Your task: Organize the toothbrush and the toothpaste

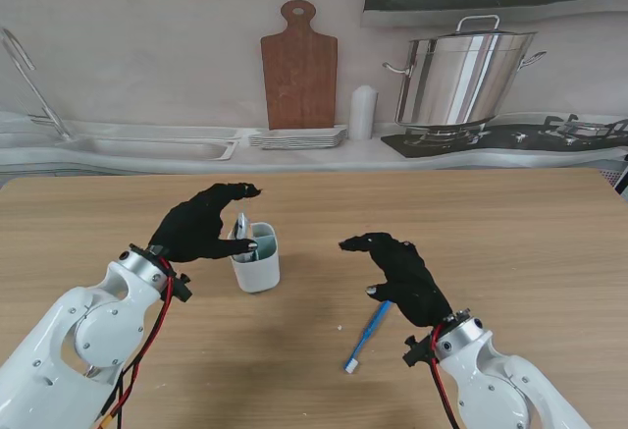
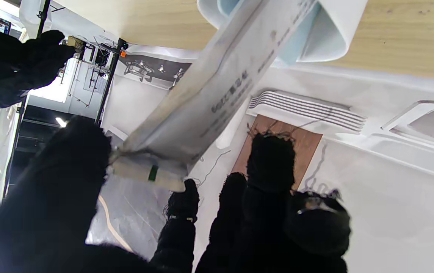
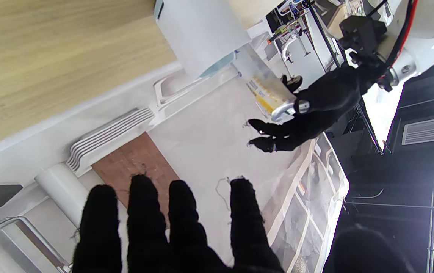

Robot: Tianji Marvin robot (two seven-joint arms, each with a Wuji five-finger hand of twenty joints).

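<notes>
One item nearly stowed: left robot hand (image 1: 201,225) pinches toothpaste (image 2: 217,94), nose in cup (image 1: 257,262). Toothbrush (image 1: 367,337) remains on tabletop (image 1: 491,233) under spread, empty right robot hand (image 1: 402,274).

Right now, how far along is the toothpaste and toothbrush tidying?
Partly done. The toothpaste tube has its lower end in the white cup, with the left hand gripping its top, so that step is in hand. Left to do: the blue toothbrush lies flat on the table, partly under the right hand, which is open above it.
</notes>
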